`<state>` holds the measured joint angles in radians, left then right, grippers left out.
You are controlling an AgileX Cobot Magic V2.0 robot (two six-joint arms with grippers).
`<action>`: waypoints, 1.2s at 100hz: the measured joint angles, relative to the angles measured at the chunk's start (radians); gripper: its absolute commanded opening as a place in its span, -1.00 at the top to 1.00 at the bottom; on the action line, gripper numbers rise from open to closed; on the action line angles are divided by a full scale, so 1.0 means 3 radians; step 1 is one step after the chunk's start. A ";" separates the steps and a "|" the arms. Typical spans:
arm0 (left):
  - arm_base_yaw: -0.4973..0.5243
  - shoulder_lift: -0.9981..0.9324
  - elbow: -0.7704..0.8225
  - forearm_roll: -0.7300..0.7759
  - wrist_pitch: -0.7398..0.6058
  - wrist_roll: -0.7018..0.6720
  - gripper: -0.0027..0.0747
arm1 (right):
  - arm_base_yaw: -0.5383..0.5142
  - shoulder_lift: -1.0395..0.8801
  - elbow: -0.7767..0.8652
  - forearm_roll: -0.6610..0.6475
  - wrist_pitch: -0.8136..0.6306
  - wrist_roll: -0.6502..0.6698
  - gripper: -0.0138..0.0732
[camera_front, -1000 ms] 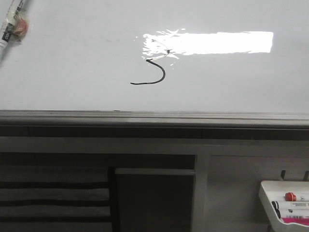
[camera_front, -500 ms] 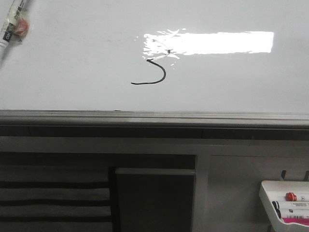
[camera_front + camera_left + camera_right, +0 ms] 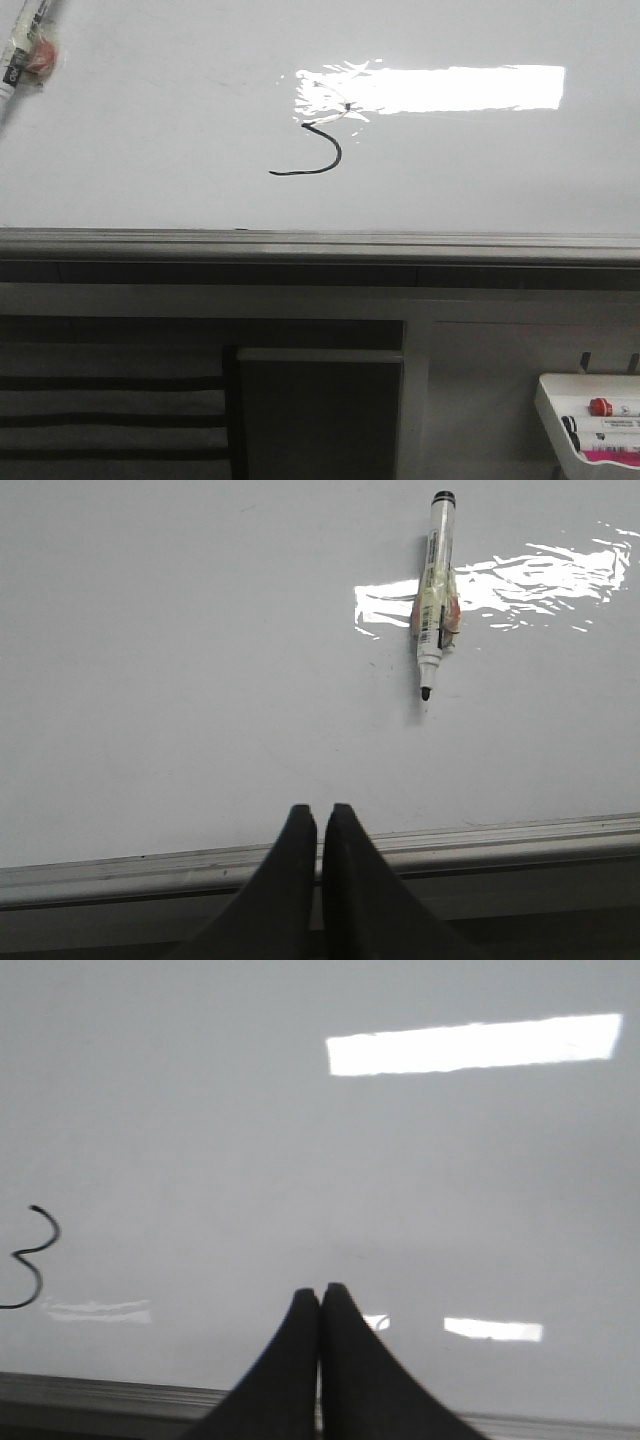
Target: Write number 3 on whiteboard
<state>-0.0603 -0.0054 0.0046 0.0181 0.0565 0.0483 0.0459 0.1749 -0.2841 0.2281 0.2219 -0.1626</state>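
Now: both claws pressed together, nothing pinched. Left claw (image 3: 318, 820) poised at the grey metal edge rail of the large glossy white-grey whiteboard (image 3: 150, 130). Straight out from that claw, well apart, a clear-barrelled black-tipped marker pen (image 3: 434, 590) lying flat, long axis running away from it, tip pointing back. Right claw (image 3: 320, 1300) beside the thin black marker-stroke number 3 (image 3: 33, 1257), off to its side. Likely all written already; left arm nearer the marker.
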 measured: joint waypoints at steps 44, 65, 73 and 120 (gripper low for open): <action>0.0000 0.0000 0.0000 0.0000 0.0000 0.0000 0.98 | -0.0131 -0.0585 0.1003 -0.0084 -0.0550 0.0309 0.86; 0.0000 0.0000 0.0000 0.0000 -0.0007 0.0000 0.98 | -0.0124 -0.0618 0.1010 -0.0889 -0.0740 0.1042 0.86; 0.0000 0.0000 0.0000 0.0000 -0.0007 0.0000 0.98 | -0.0119 -0.0618 0.1010 -0.0952 -0.0768 0.1096 0.86; 0.0000 0.0000 0.0000 0.0000 -0.0007 0.0000 0.98 | -0.0119 -0.0618 0.1010 -0.0838 -0.0740 0.1131 0.86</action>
<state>-0.0603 -0.0054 0.0046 0.0181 0.0543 0.0483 0.0102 -0.0107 0.0189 -0.0234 0.0000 0.1768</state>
